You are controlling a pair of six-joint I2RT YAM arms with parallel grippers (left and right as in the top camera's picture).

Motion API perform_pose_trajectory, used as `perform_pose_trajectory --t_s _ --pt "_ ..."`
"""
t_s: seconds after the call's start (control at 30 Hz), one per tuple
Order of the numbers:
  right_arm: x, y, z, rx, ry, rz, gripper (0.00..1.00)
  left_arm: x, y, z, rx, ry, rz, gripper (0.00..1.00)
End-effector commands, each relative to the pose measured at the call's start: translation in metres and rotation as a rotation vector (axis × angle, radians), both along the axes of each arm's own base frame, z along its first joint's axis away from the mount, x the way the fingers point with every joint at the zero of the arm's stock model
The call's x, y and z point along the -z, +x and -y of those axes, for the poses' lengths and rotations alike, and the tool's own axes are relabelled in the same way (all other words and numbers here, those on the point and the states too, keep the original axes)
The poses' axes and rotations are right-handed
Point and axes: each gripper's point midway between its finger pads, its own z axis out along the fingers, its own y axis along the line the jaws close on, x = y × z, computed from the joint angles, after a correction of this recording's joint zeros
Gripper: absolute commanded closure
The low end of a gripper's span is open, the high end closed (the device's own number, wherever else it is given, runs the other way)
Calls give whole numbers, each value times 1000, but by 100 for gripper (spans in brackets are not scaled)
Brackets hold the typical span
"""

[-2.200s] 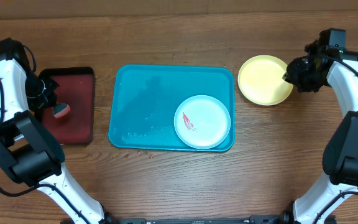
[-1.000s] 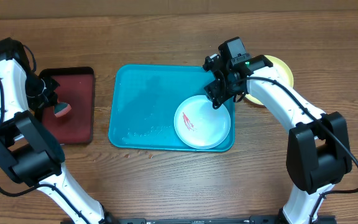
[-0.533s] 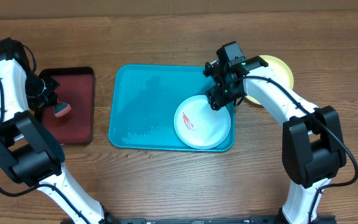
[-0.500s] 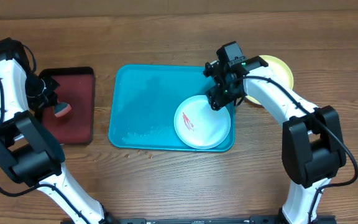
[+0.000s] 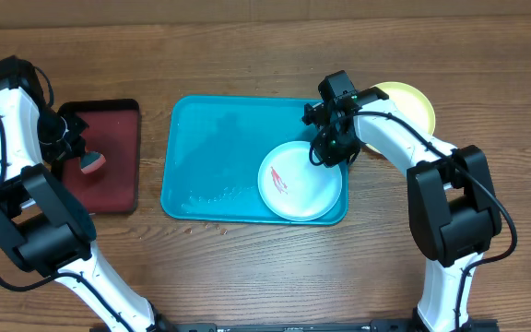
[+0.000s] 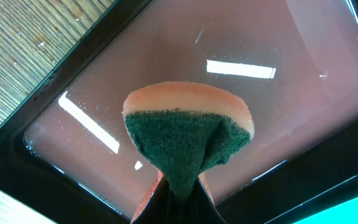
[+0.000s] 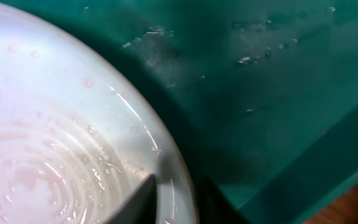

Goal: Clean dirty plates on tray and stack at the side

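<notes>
**Reaching for the white plate [image 5: 295, 184]**

The right gripper [image 5: 328, 155] straddles its rim on the blue tray [image 5: 210, 148] to lift it; I cannot tell if its jaws pinch. The left gripper [image 6: 178, 190] pinches a sponge [image 6: 185, 134], ready to wipe.

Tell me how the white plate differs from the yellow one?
The white plate lies in the turquoise tray; the yellow plate sits on the wooden table beside it. The white plate carries a red smear; the yellow plate shows none. The right gripper is at the white plate's rim, not the yellow's. Both are round and shallow.
</notes>
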Motion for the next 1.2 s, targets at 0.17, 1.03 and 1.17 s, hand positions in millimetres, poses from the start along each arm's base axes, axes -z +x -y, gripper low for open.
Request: perform_pose_trajectory --t_s 0.17,1.03,1.17 --pt "-1 0 -13 105 66 -23 96 0 1 7 30 -19 5 96" --pt "2 20 -113 211 207 146 96 -2 38 126 445 -120 58 96" --pt "21 15 -110 220 180 109 87 -2 45 144 491 -112 72 96"
